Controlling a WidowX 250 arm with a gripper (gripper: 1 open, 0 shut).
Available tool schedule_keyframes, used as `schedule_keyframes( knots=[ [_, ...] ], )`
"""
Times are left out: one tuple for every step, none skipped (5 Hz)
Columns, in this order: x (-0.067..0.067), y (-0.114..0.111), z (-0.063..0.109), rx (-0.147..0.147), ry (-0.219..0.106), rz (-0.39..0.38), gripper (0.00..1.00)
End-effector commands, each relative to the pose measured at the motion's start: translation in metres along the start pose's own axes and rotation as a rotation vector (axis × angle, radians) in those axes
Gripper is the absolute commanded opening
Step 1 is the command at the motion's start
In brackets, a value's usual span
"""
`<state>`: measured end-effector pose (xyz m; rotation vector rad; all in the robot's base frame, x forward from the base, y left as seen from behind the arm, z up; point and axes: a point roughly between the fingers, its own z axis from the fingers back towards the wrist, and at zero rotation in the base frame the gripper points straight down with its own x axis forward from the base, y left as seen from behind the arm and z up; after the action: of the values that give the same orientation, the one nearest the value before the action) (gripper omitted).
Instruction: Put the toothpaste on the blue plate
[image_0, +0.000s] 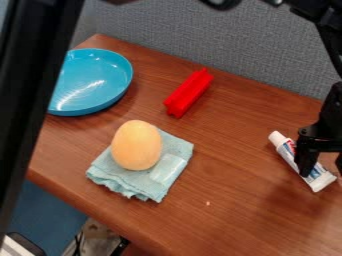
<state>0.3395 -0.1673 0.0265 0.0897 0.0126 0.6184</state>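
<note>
At the right edge of the brown wooden table (254, 130), the dark gripper (315, 150) points downward over the small flat white toothpaste tube with red and blue print (299, 160), which lies flat on the tabletop with its white cap toward the far left end. One black finger descends across the middle of the tube; the jaws stand spread apart and hold nothing, though whether a fingertip touches the tube cannot be told. Far left, near the table's back corner, rests the round shallow bright-blue plate with a raised rim (94, 85), partly hidden by a dark out-of-focus bar (34, 130) that crosses the foreground on the left. The plate lies well apart from the toothpaste, at the opposite side of the table. Between them, a red rectangular block (190, 91) lies on the wood, just right of the plate. Nearer the front edge, a pale blue-green folded cloth (140, 168) is spread flat, and a smooth orange egg-shaped object (135, 145) sits on it. Behind the table hangs a grey fabric backdrop (227, 35).
</note>
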Motion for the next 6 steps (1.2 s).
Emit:
schedule_keyframes(
  knots=[
    [0.005,-0.006,0.017,-0.042,-0.041,0.01,1.0],
    [0.007,-0.005,0.016,-0.04,-0.049,0.025,1.0],
    [0.009,-0.004,0.014,-0.039,-0.056,0.039,1.0],
    [0.011,-0.004,0.012,-0.038,-0.061,0.052,1.0],
    [0.013,-0.003,0.01,-0.036,-0.068,0.065,1.0],
    [0.015,-0.002,0.008,-0.033,-0.075,0.077,1.0]
  ],
)
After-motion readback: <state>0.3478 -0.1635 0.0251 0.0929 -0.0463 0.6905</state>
